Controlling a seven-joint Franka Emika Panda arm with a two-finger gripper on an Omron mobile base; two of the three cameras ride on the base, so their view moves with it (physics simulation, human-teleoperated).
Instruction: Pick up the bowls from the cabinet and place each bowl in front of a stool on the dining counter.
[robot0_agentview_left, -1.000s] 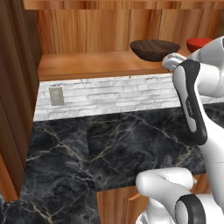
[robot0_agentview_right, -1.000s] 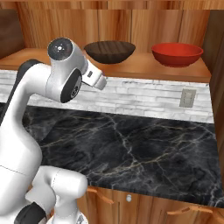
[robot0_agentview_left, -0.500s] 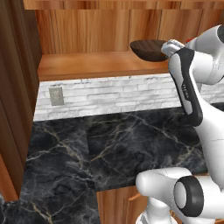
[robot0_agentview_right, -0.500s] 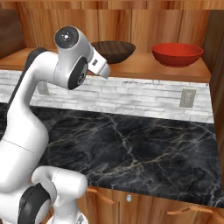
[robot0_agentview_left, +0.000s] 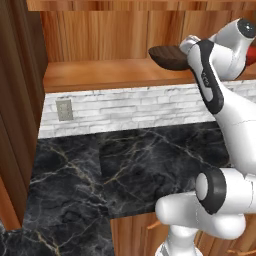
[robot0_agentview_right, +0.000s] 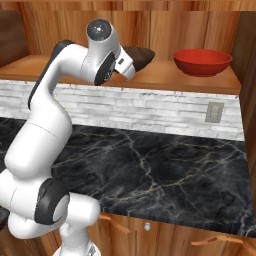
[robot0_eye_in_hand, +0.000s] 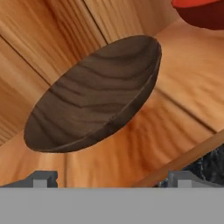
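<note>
A dark brown wood-grain bowl (robot0_eye_in_hand: 96, 96) sits on the plank shelf (robot0_eye_in_hand: 192, 83) of the wooden cabinet (robot0_agentview_left: 100, 35), close in front of my gripper (robot0_eye_in_hand: 113, 179). The jaws are open, with both fingertips still short of the bowl and nothing between them. In the base views the same bowl (robot0_agentview_left: 167, 56) (robot0_agentview_right: 144, 56) is partly covered by my hand. A glossy red bowl (robot0_agentview_right: 202, 61) (robot0_eye_in_hand: 201, 13) stands on the shelf to its right, apart from it. The stool and dining counter are out of view.
Below the shelf run a white brick backsplash (robot0_agentview_right: 150, 107) with an outlet (robot0_agentview_right: 215, 111) and a black marble wall counter (robot0_agentview_left: 125, 160) (robot0_agentview_right: 150, 160). Dark wooden side walls close the cabinet at the left (robot0_agentview_left: 20, 100) and right (robot0_agentview_right: 247, 75).
My arm has risen and reached further towards the shelf, bringing the hand up to the dark bowl. The jaws have stayed open and both bowls have not moved.
</note>
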